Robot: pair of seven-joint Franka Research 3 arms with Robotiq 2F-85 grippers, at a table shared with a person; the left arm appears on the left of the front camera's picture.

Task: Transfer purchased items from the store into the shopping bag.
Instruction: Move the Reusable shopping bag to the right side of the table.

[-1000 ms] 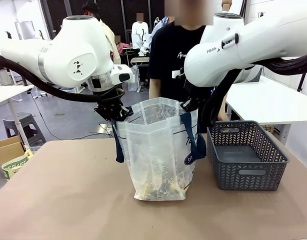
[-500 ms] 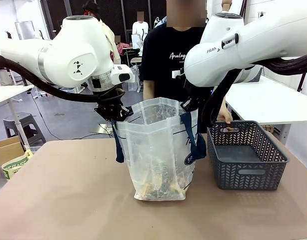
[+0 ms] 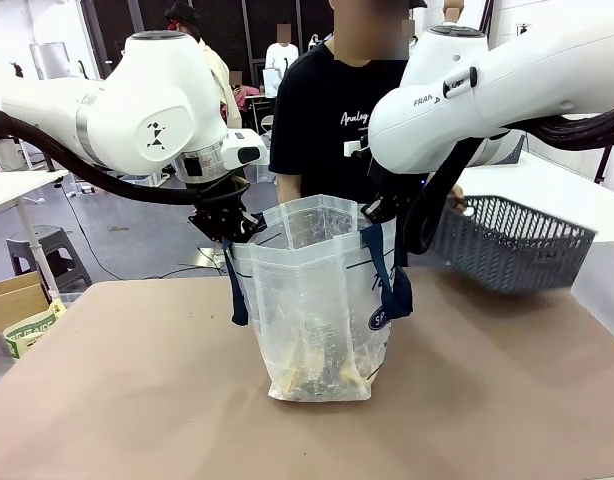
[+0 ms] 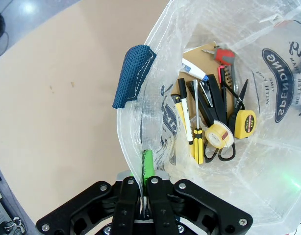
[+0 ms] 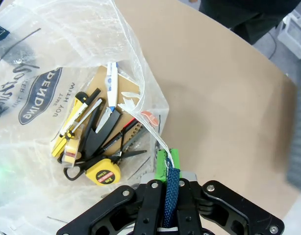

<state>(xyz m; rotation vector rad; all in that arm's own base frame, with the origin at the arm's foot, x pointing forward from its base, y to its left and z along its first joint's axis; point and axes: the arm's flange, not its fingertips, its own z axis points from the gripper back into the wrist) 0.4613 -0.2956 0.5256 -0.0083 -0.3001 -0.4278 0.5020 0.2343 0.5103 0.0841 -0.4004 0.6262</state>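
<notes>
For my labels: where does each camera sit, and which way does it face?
Front: fixed between the white left arm and right arm, facing the person across the brown table.
Left wrist: looks down into the translucent white plastic bag; left gripper pinches its rim.
Right wrist: same bag; right gripper pinches its navy strap.
Shared: yellow tape measure.

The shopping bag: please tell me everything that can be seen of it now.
The shopping bag is translucent white plastic with navy strap handles, navy lettering and a round logo. It stands upright on the brown table, mouth open. The left tool is shut on its rim, the right tool on rim and strap opposite. Small items lie at the bottom.
</notes>
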